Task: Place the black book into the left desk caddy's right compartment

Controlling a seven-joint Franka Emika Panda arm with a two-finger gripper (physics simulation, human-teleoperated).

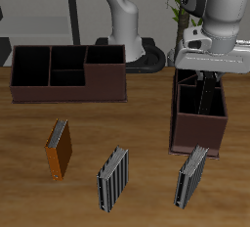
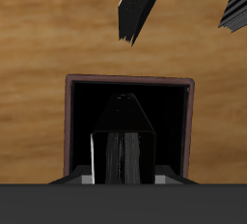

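While gripper [image 1: 206, 82] hangs over small desk caddy [image 1: 198, 133] near table's front edge, black book [image 2: 123, 141] upright directly beneath, clamped between fingers, inside right compartment [image 2: 82, 122].

the exterior view looks from the front and above, down across the table [image 1: 146, 123] toward the robot's base at the back edge. the wrist view looks straight down, close, into the small desk caddy [image 2: 130, 85] [image 1: 198, 123]. both views share that caddy and the two grey striped books [image 1: 113, 179] [image 2: 142, 4] near the front edge.
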